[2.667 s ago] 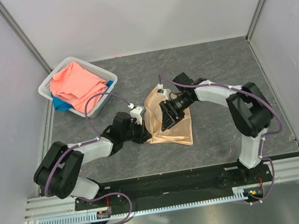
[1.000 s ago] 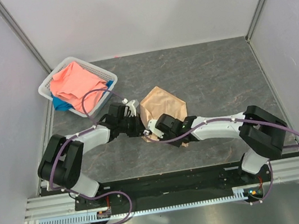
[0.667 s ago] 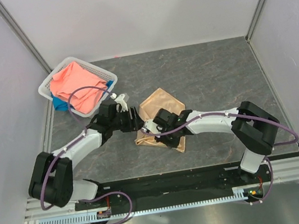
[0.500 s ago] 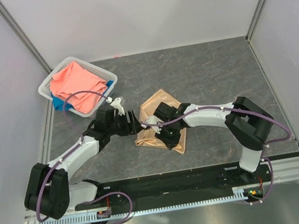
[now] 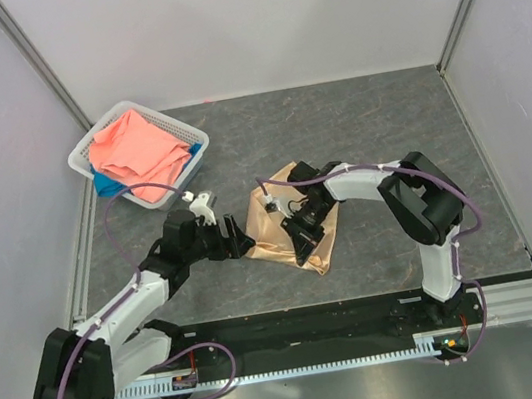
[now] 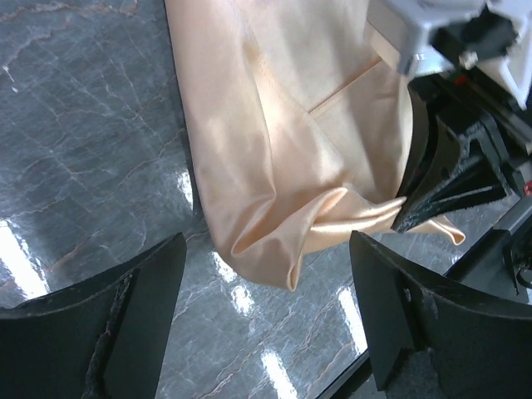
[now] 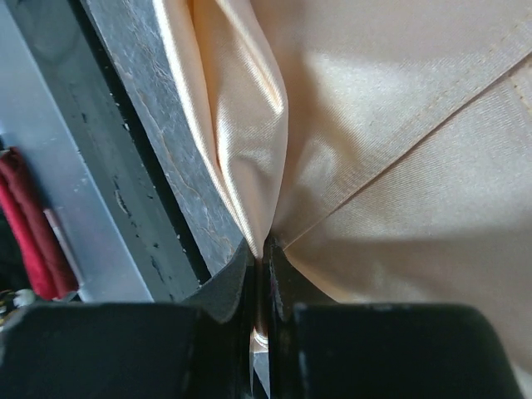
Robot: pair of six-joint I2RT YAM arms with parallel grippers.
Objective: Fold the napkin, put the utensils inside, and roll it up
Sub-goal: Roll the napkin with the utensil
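Grey marbled table [image 5: 387, 130], white walls [image 5: 218, 25] round it. White basket [image 5: 167, 121] sits at 10 o'clock from table centre. A coral cloth [image 5: 137, 149] is heaped in it, and a blue cloth [image 5: 107, 187] pokes out under that on the near side.

The napkin [image 5: 268, 238] lies near table centre, a bit toward 7 o'clock. It is shiny peach-gold, bunched and doubled over itself, with a stitched hem line across it.

My right gripper [image 7: 261, 287] is pressed together on a raised fold at the napkin's near edge. The cloth is pinched between the fingers and stands up in a ridge. In the top view that arm curls in from 3 o'clock, with its wrist over the napkin.

My left gripper [image 6: 266, 332] is spread wide with nothing between the fingers. It hovers at the napkin's 9 o'clock side, just beside the cloth; I can't tell if it touches. In the left wrist view the napkin's curled corner lies beyond my two fingers. The right gripper's black fingers bite that same bunched part at 3 o'clock.

Both arm bases sit on a black plate [image 5: 297, 328] at 6 o'clock.
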